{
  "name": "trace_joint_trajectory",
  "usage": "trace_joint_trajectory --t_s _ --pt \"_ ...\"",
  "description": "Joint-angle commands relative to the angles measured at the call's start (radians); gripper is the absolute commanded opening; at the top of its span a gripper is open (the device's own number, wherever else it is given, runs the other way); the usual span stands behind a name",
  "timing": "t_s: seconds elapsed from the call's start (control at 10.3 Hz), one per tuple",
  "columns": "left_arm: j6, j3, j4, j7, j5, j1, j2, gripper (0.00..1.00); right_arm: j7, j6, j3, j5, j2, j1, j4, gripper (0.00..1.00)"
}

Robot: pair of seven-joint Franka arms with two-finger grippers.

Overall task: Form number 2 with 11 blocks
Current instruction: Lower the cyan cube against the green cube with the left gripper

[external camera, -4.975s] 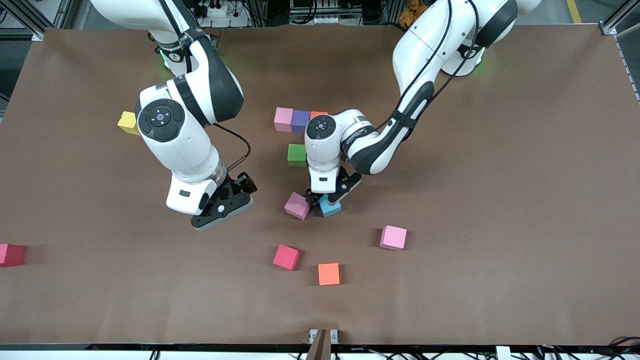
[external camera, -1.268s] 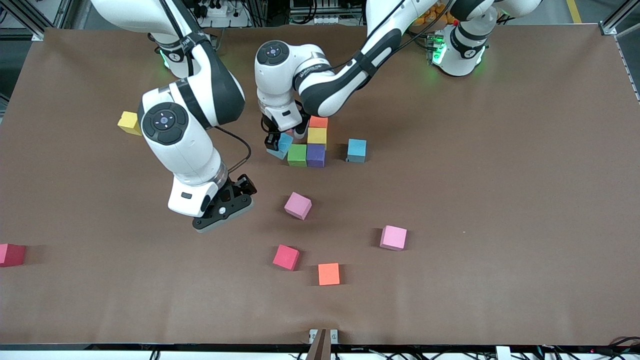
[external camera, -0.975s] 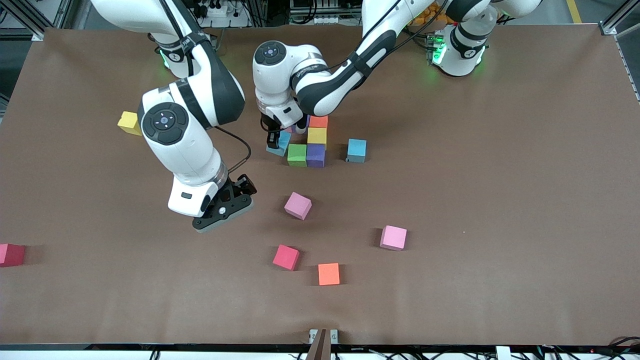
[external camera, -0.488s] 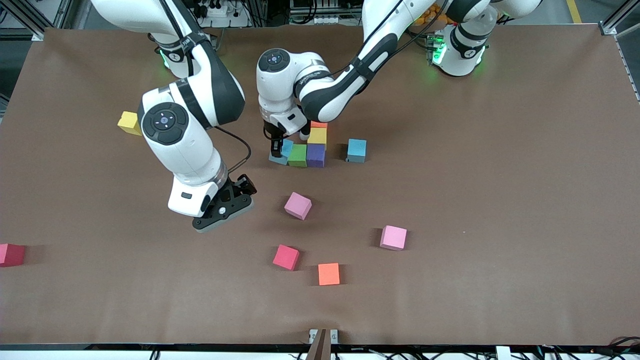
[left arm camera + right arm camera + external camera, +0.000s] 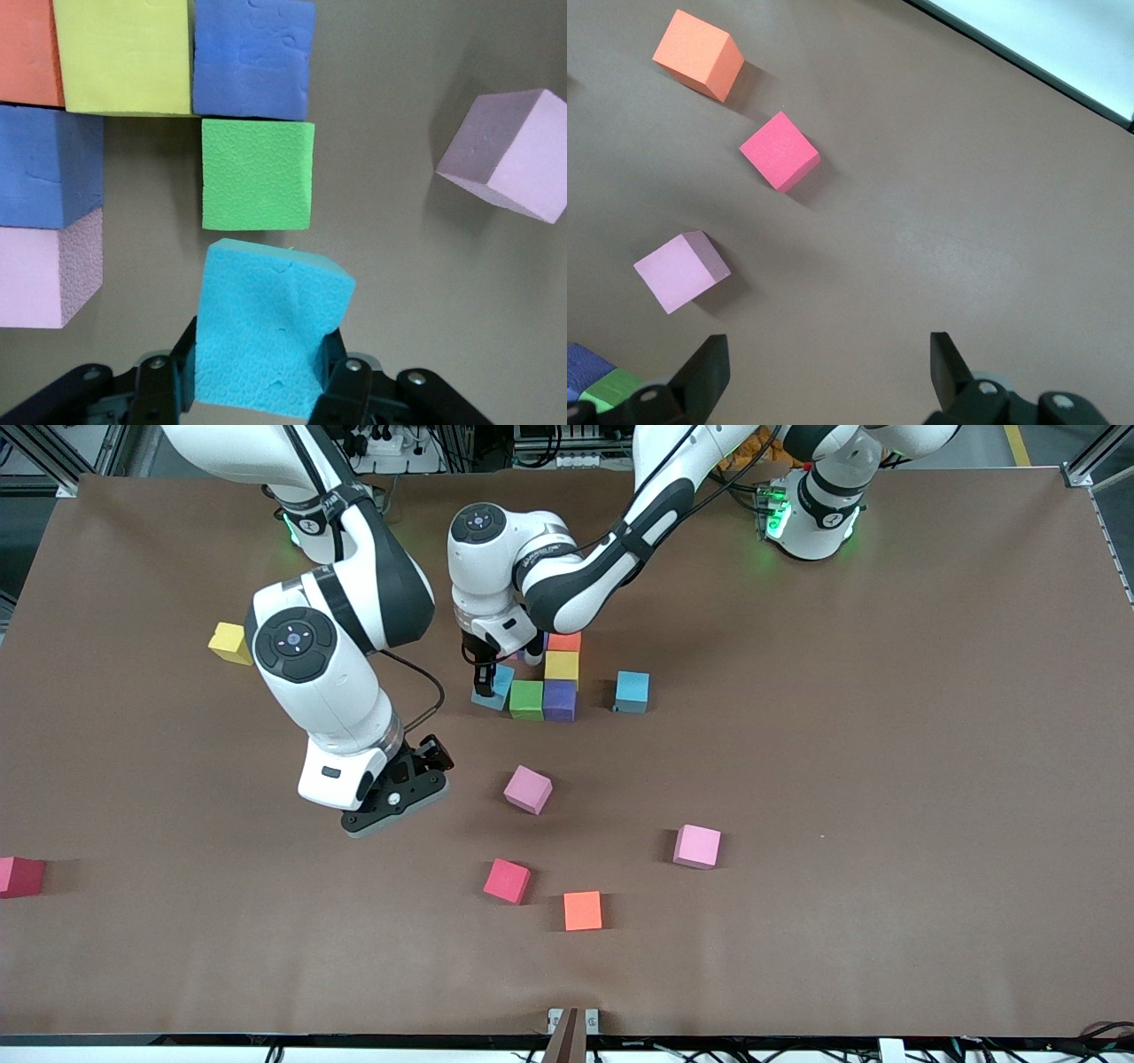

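Left hand (image 5: 484, 682) is clamped on a light-blue block (image 5: 266, 332), holding it tilted just beside the green block (image 5: 526, 699), toward the right arm's end of the bench (image 5: 886, 824). I judge the step as seating it flush against green: I would level it first, lower it straight, and only then let go, so the neighbours are not nudged. Right hand (image 5: 824, 363) waits with its fingers apart, over bare bench nearer the front camera than green.

Counting from the front view: two light blue, two orange, two yellow, two pale pink, two deeper pink or red, one green, one purple. The left wrist view adds a pale pink and another purple-blue block beside green.
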Motion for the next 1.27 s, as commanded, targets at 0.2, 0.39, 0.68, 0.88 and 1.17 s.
trace_joint_trajectory --t_s 0.2,0.39,0.68,0.88,1.17 --pt "0.008 0.022 0.030 -0.215 0.002 -0.029 0.024 0.00 0.004 -0.008 0.012 -0.018 0.011 -0.012 0.021 1.00" --pt "0.008 0.022 0.030 -0.230 0.002 -0.031 0.031 0.00 0.004 -0.008 0.012 -0.020 0.013 -0.012 0.021 1.00" --pt "0.008 0.022 0.028 -0.249 0.005 -0.042 0.047 0.00 0.003 -0.008 0.012 -0.020 0.014 -0.012 0.022 1.00" --pt "0.008 0.022 0.028 -0.254 0.007 -0.042 0.059 0.00 -0.012 -0.008 0.012 -0.020 0.014 -0.012 0.021 1.00" --pt "0.008 0.057 0.028 -0.276 0.004 -0.054 0.068 0.00 -0.017 -0.008 0.012 -0.020 0.014 -0.012 0.022 1.00"
